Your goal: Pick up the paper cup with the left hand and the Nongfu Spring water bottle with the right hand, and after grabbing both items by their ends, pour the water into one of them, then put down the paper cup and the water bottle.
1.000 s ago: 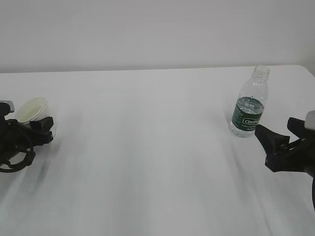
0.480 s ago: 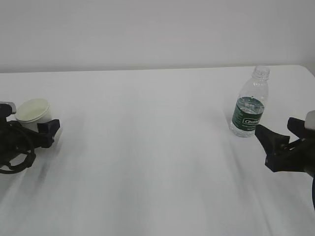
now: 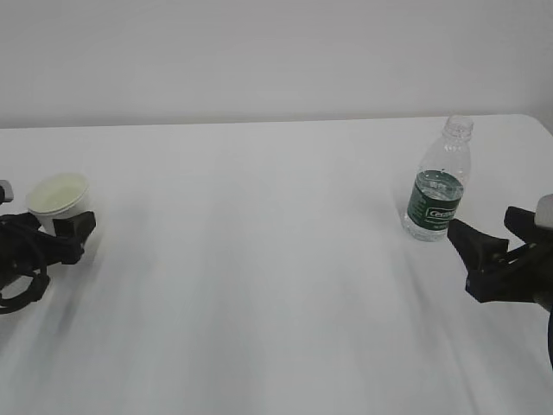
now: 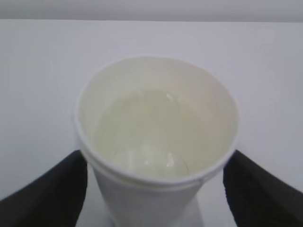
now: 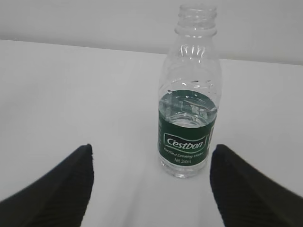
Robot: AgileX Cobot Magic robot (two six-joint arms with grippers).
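Observation:
The paper cup (image 3: 59,195) stands upright on the white table (image 3: 259,277) at the far left. Clear water (image 4: 147,132) lies in its lower part. My left gripper (image 3: 62,230) (image 4: 156,161) is open. Its black fingers (image 4: 52,189) flank the cup (image 4: 156,194) below the rim, with a small gap on each side. At the right the C'estbon water bottle (image 3: 439,186) (image 5: 189,118) stands capless, with water up to its green label. My right gripper (image 3: 480,221) (image 5: 152,151) is open and empty, just in front of the bottle and apart from it.
The table's back edge meets a plain pale wall (image 3: 276,60). The table's right corner (image 3: 540,121) lies just behind the bottle. White tabletop spans the stretch between the two arms.
The cup went from tilted in the left gripper to upright on the table. The left jaws opened and the gripper slid slightly back to the left. The right arm and bottle stayed still.

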